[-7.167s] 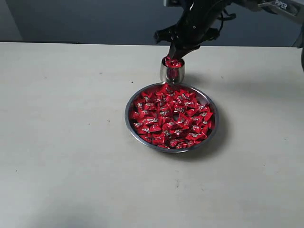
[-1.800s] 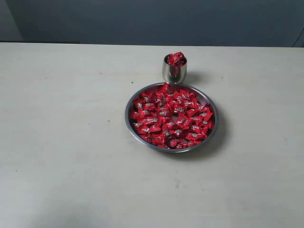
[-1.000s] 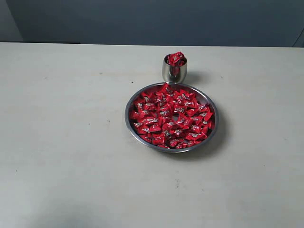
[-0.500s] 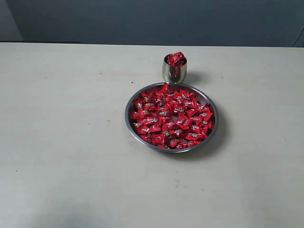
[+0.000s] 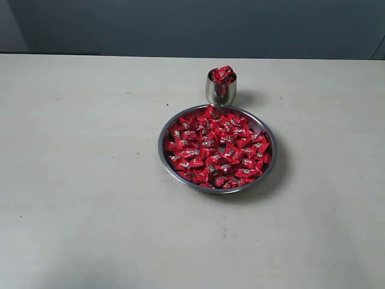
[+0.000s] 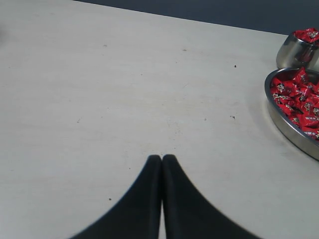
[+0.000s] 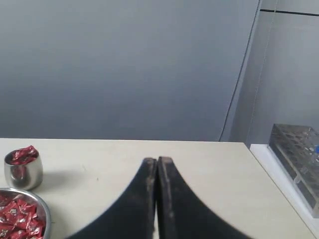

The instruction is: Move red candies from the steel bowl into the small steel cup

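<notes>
The small steel cup point(image 5: 221, 90), heaped past its rim and seemingly full, stood just beside the steel bowl point(image 5: 160, 147) of red candies point(image 5: 216, 150) on the worktop point(image 5: 78, 180). The left pincer point(image 6: 161, 158) and right pincer point(image 7: 157, 160) hung clenched and empty, apart from both; another candy would need gentle, centred placing.

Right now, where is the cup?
In the exterior view, the cup stands slightly right of centre, close behind the far rim of the bowl, with candies heaped in it.
</notes>
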Robot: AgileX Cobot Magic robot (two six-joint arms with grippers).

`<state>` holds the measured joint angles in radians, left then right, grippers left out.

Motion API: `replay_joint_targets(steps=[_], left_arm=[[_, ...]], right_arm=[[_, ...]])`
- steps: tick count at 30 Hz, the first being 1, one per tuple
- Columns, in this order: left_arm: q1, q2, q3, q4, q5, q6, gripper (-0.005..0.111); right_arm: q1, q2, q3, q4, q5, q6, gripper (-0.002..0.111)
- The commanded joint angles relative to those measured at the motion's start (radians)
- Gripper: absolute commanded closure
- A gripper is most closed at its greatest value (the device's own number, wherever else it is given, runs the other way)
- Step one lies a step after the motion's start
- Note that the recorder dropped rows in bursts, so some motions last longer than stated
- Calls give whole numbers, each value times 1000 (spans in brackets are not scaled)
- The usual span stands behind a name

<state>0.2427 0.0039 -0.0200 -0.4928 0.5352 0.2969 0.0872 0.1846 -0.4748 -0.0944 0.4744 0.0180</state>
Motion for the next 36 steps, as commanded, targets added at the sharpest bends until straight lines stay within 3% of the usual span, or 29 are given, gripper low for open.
replay_joint_targets(steps=[1,5,10,20,36], left_arm=[[3,-4,0,0,-5,-2,106],[3,-4,0,0,-5,-2,106],[3,-4,0,0,-5,-2,106],[3,-4,0,0,-5,-2,106],[3,-4,0,0,-5,-2,106]], right_arm=[[-6,-4,2,22,2,1,108],[-6,-10,39,79,-84,2,108],[-6,-47,191,-16,-264,2,108],[-6,-185,446,-13,-258,2,108],[-8,-185,475,70,-179,2,108]])
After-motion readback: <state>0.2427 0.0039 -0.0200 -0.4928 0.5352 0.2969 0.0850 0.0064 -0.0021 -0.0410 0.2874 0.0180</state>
